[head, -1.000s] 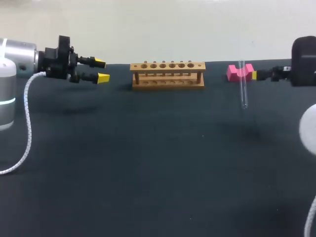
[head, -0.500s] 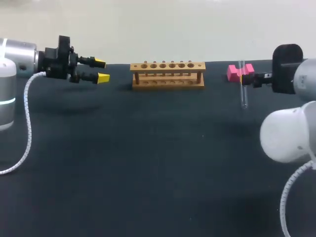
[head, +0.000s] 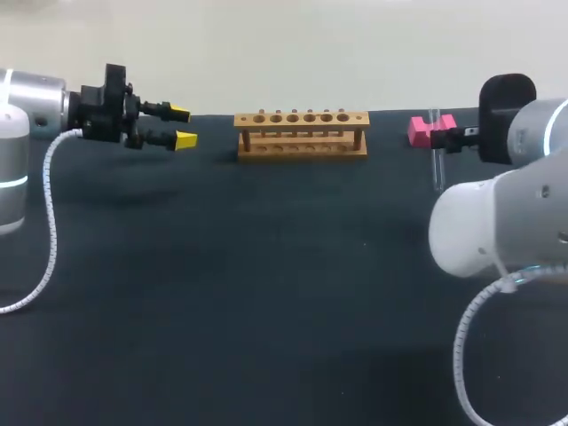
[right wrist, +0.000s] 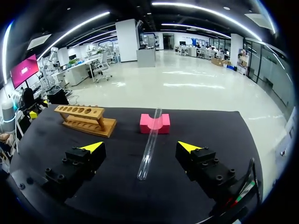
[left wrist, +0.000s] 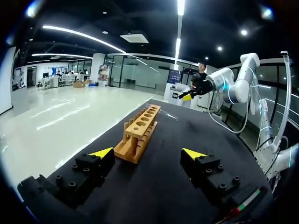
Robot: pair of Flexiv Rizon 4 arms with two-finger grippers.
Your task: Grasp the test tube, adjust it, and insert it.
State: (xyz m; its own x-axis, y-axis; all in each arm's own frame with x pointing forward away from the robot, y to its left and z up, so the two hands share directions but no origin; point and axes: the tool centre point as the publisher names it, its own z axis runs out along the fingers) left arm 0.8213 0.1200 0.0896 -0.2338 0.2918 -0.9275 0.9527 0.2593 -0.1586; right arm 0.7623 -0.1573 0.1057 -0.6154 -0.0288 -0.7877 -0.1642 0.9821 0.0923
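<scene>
Two claws, both spread wide and holding nothing: the right claw [right wrist: 140, 147] has the clear test tube [right wrist: 150, 142] lying between its fingers, touching neither, its far end propped in the notch of a pink block [right wrist: 155, 123]. The left claw [left wrist: 148, 153] hangs well apart above the dark counter [head: 266, 284], facing the wooden rack [left wrist: 138, 132], which stands between the two arms.
</scene>
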